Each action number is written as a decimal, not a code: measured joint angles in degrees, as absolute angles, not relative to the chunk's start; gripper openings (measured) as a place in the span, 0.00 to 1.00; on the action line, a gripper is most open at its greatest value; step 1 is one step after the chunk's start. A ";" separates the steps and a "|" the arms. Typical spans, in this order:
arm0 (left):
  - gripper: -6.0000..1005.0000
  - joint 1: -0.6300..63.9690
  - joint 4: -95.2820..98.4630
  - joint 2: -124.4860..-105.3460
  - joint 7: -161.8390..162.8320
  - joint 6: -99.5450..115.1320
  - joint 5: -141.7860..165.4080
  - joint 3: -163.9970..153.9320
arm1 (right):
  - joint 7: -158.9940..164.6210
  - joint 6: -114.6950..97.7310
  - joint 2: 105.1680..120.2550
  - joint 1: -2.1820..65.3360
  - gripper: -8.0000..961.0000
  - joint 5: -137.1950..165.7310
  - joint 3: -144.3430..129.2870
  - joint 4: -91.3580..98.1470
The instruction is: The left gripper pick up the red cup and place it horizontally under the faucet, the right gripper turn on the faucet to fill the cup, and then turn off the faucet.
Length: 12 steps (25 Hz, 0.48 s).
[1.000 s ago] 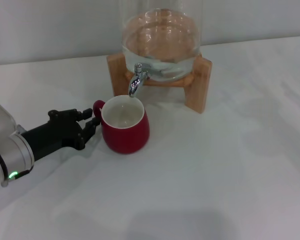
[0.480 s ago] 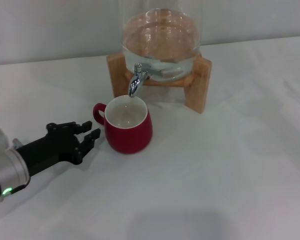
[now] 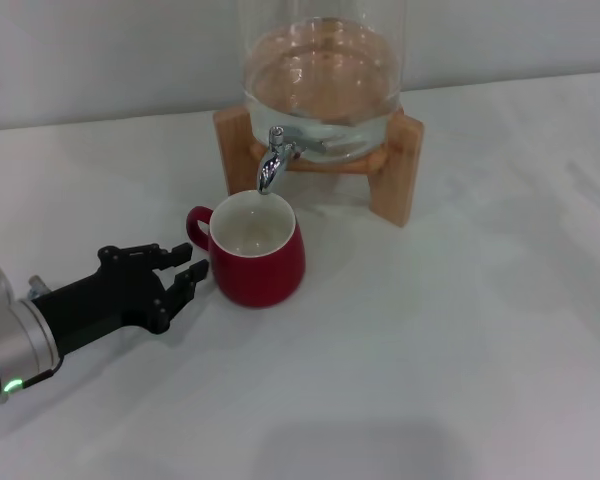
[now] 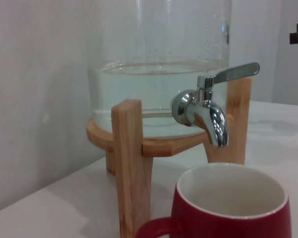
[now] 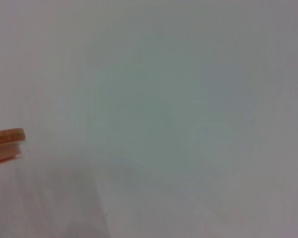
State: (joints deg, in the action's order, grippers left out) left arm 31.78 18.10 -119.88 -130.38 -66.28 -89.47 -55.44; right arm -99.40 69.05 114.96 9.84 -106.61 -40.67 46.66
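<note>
A: Where did things stand, biggest first?

B: The glass dispenser point(image 3: 323, 75) sat at twelve o'clock, its faucet point(image 3: 272, 168) directly over the upright red cup point(image 3: 250, 250). The left gripper point(image 3: 175, 272) lay at the cup's eight o'clock, fingers spread, holding nothing (the right gripper was out of sight).

A: Risk?

B: Likely a fingertip nudging the handle, sliding the cup off the spout.

A: Versus earlier?

B: It had only shifted a little beside the cup.
</note>
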 joint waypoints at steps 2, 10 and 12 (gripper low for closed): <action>0.27 32.12 18.11 -119.88 -130.37 -66.23 -89.48 -55.45 | -99.40 69.12 114.96 9.84 0.83 -106.61 -40.68 46.40; 0.27 33.76 17.65 -119.89 -130.35 -63.56 -89.48 -55.46 | -99.40 69.09 114.96 9.97 0.83 -106.61 -40.69 45.99; 0.27 34.11 17.64 -119.89 -130.35 -62.84 -89.48 -55.46 | -99.40 69.08 114.96 10.14 0.83 -106.60 -40.69 45.95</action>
